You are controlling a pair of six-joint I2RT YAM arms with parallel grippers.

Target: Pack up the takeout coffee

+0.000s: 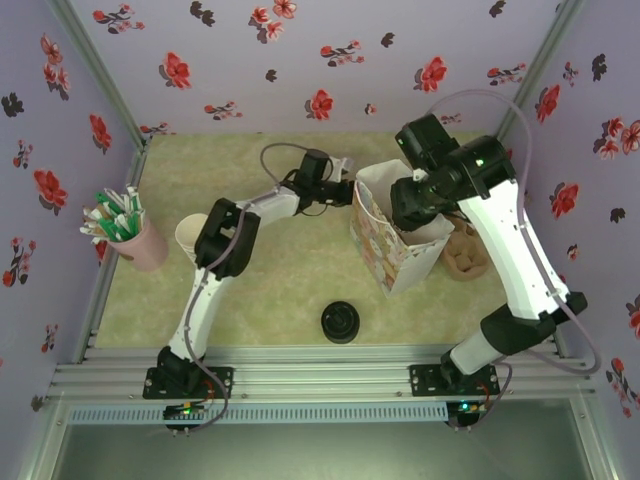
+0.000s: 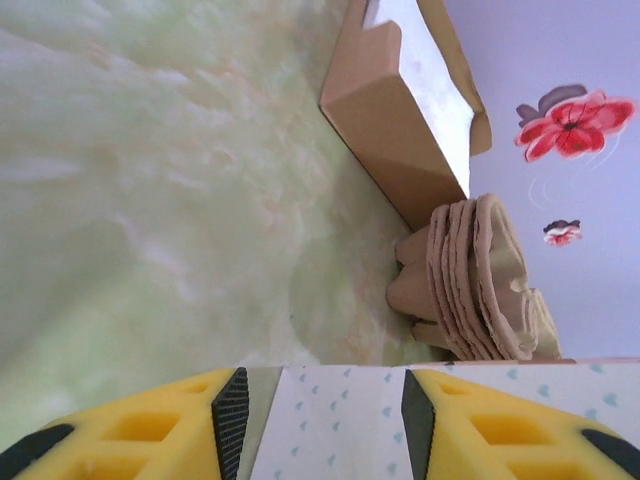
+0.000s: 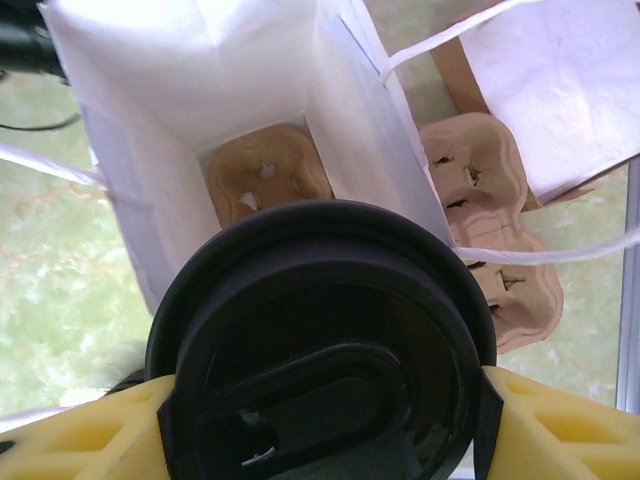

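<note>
My right gripper (image 3: 322,425) clamps the takeout coffee (image 3: 320,300) above the open bag (image 3: 250,70). My left gripper (image 2: 322,420) is open in front of its patterned wall.

Top view: bright, diffuse overhead illumination, with faint soft shadows on the pale green marbled table surface (image 1: 290,290). In the left wrist view that surface is washed out and blurred, and the yellow moulded fingers (image 2: 140,430) are out of focus. In the right wrist view the round black plastic lid (image 3: 320,350) is soft-edged with a dull sheen; the white paper bag interior (image 3: 250,70) is nearly overexposed.
</note>
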